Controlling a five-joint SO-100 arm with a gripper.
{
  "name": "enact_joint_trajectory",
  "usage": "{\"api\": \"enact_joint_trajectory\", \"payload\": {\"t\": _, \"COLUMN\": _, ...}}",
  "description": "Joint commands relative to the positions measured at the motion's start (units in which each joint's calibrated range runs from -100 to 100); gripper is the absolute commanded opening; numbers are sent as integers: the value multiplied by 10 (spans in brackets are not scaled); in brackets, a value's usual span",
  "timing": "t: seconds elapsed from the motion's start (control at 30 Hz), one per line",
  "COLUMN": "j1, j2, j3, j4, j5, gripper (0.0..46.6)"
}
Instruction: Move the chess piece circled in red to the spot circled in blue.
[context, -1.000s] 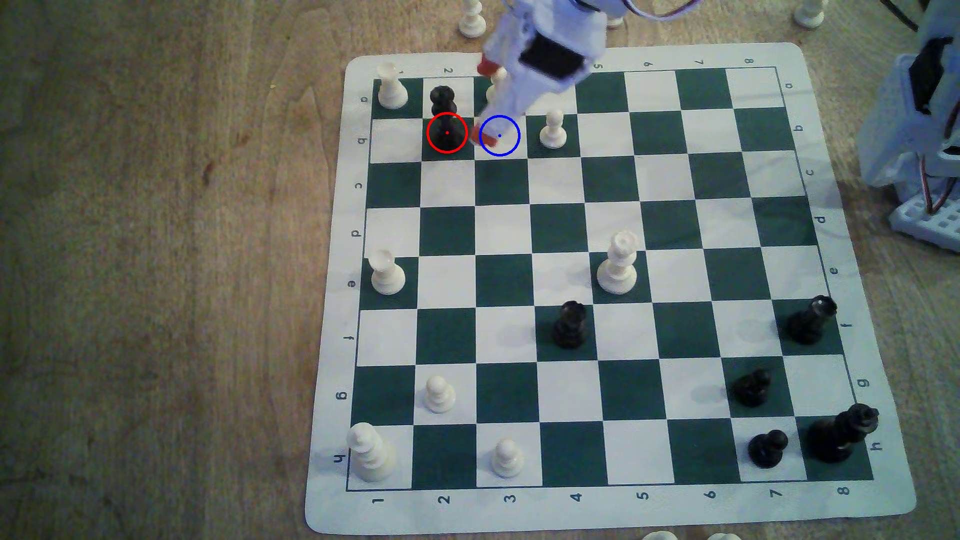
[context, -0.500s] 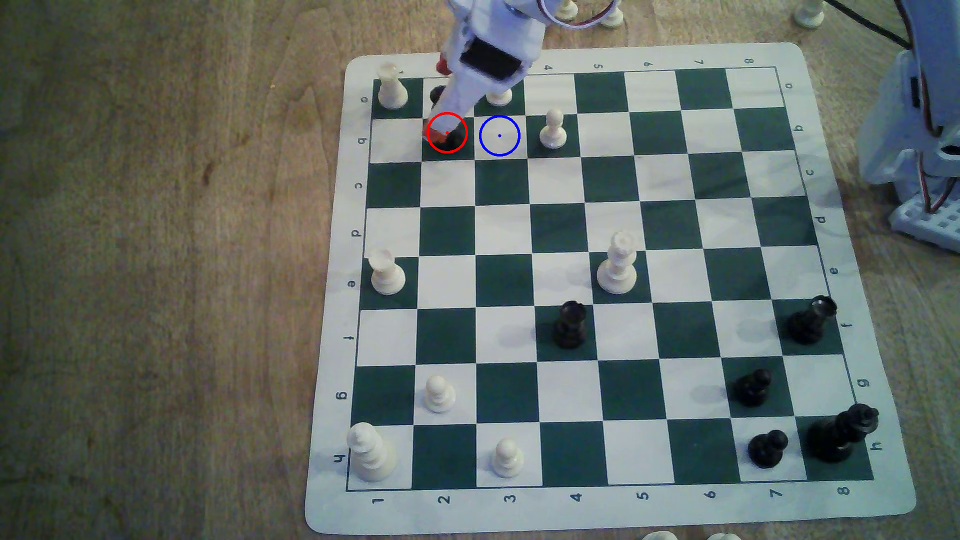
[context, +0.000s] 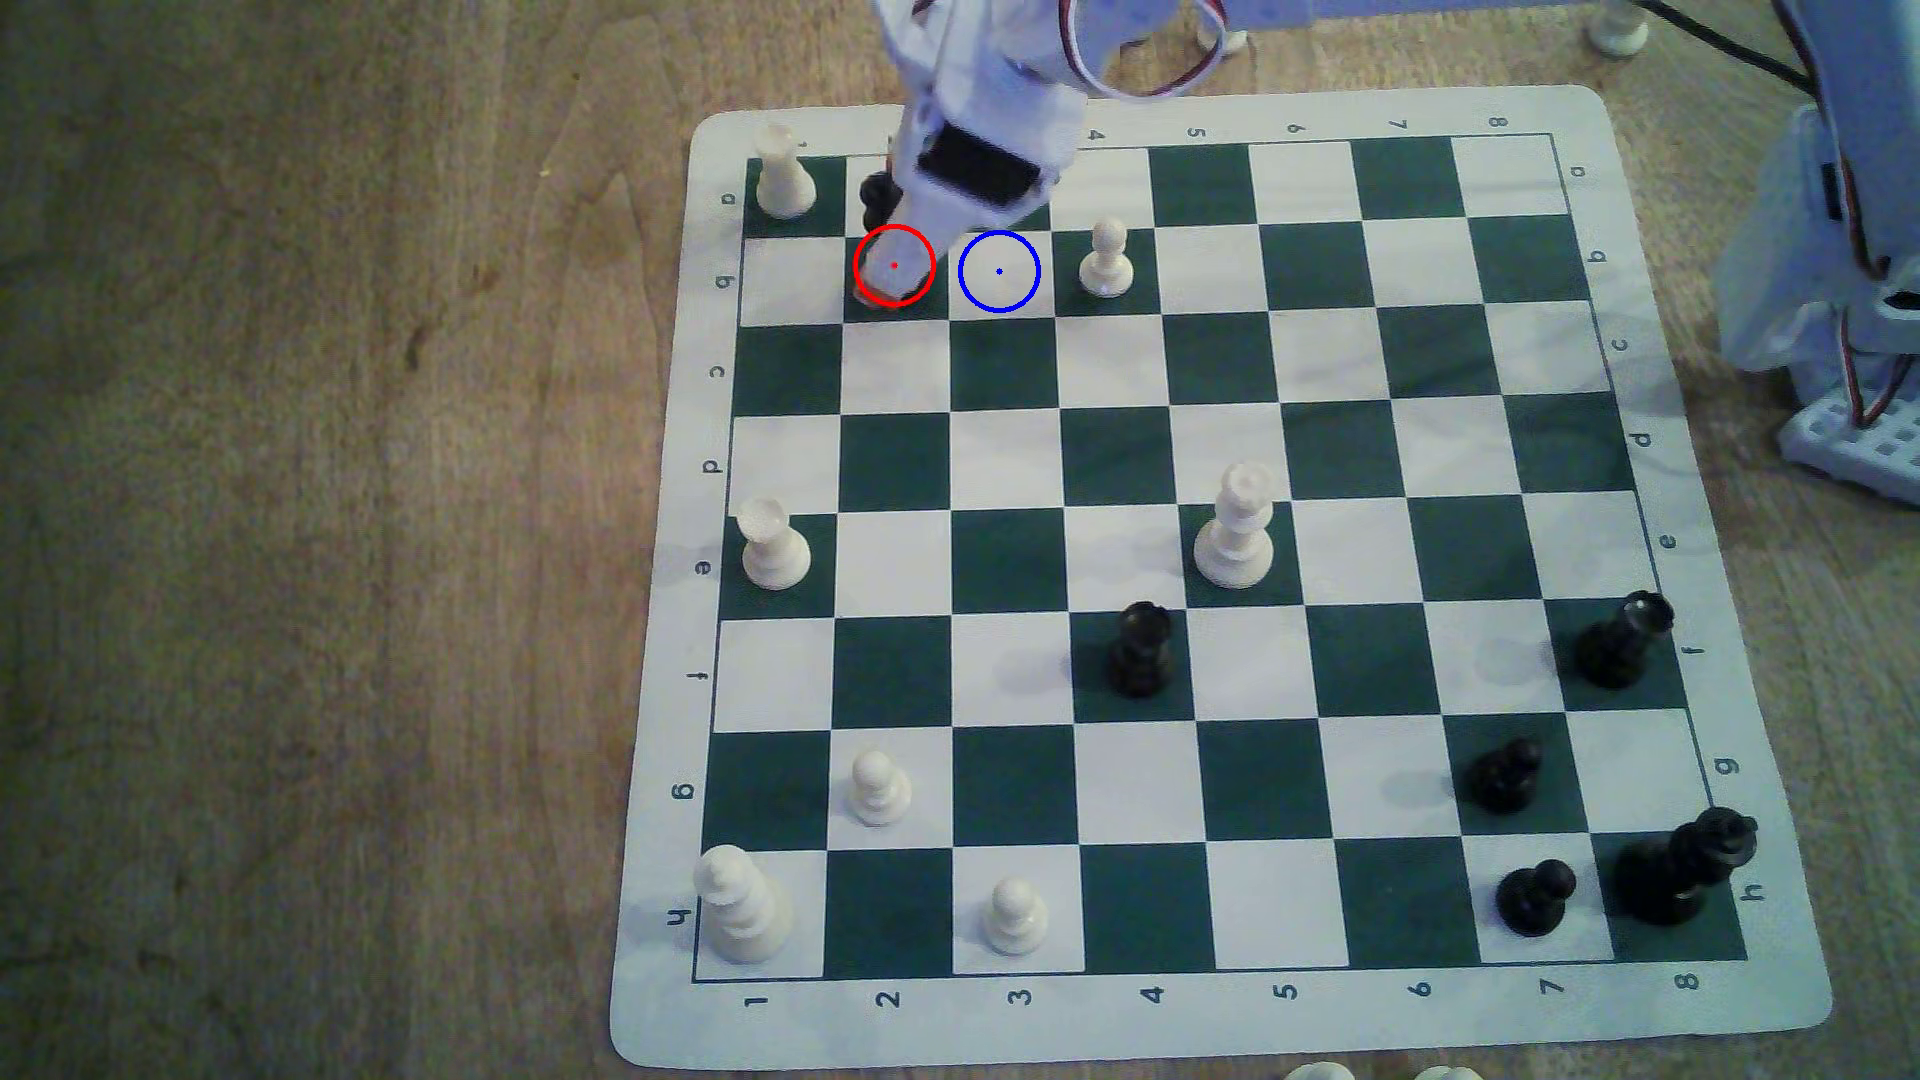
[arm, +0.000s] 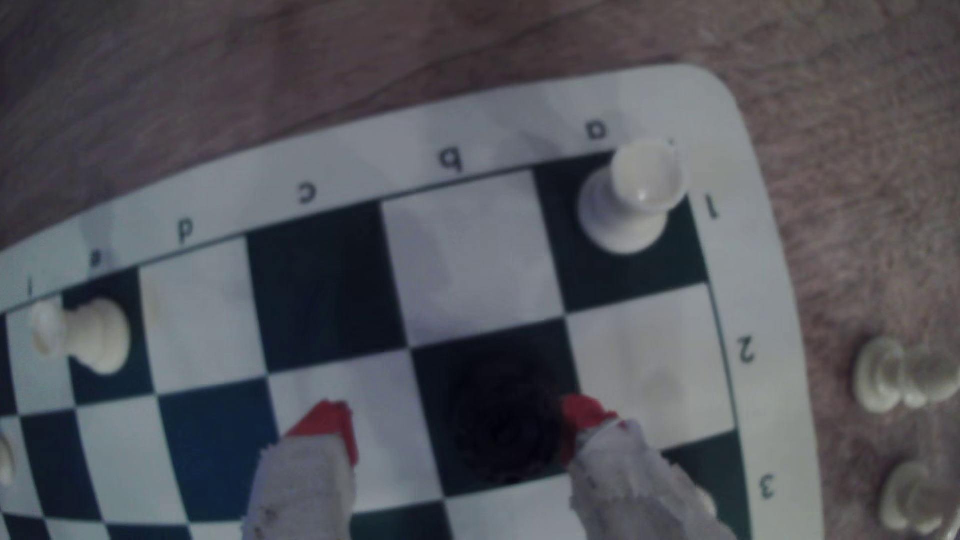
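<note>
The black chess piece (arm: 501, 426) stands on the red-circled dark green square, seen from above in the wrist view. It sits between my red-tipped fingers (arm: 324, 423), closer to the other finger, which is at or very near its side. My gripper (arm: 454, 418) is open around it. In the exterior view the gripper (context: 891, 278) reaches down over the red circle and hides most of the piece; only its dark top (context: 878, 197) shows beside the arm. The blue-circled cream spot (context: 998, 271) is the adjoining square toward the exterior view's right and is bare.
A white pawn (context: 1107, 260) stands one square beyond the spot. A white rook (context: 784, 177) is on the corner square, also close in the wrist view (arm: 631, 200). Spare white pieces (arm: 904, 374) lie off the board. The arm's base (context: 1849, 312) is at the exterior view's right.
The gripper swung from over the blue spot toward the exterior view's left, then came down over the red-circled square, covering the piece's base.
</note>
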Motion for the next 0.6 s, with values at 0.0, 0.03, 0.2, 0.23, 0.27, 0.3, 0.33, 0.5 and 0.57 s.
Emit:
{"api": "enact_joint_trajectory", "payload": {"t": 0.0, "j1": -5, "j2": -18, "j3": -53, "j4": 1, "j5": 0, "gripper": 212}}
{"api": "enact_joint_trajectory", "payload": {"t": 0.03, "j1": -2, "j2": -16, "j3": -53, "j4": 0, "j5": 0, "gripper": 217}}
{"api": "enact_joint_trajectory", "payload": {"t": 0.2, "j1": 5, "j2": -18, "j3": -62, "j4": -4, "j5": 1, "gripper": 219}}
{"api": "enact_joint_trajectory", "payload": {"t": 0.23, "j1": 6, "j2": -19, "j3": -63, "j4": -4, "j5": 1, "gripper": 215}}
{"api": "enact_joint_trajectory", "payload": {"t": 0.27, "j1": 6, "j2": -22, "j3": -63, "j4": -4, "j5": 1, "gripper": 209}}
{"api": "enact_joint_trajectory", "payload": {"t": 0.3, "j1": 7, "j2": -23, "j3": -63, "j4": -4, "j5": 2, "gripper": 202}}
{"api": "enact_joint_trajectory", "payload": {"t": 0.33, "j1": 8, "j2": -26, "j3": -63, "j4": -4, "j5": 2, "gripper": 189}}
{"api": "enact_joint_trajectory", "payload": {"t": 0.5, "j1": 6, "j2": -28, "j3": -63, "j4": -4, "j5": 2, "gripper": 106}}
{"api": "enact_joint_trajectory", "payload": {"t": 0.57, "j1": 5, "j2": -28, "j3": -62, "j4": -4, "j5": 2, "gripper": 81}}
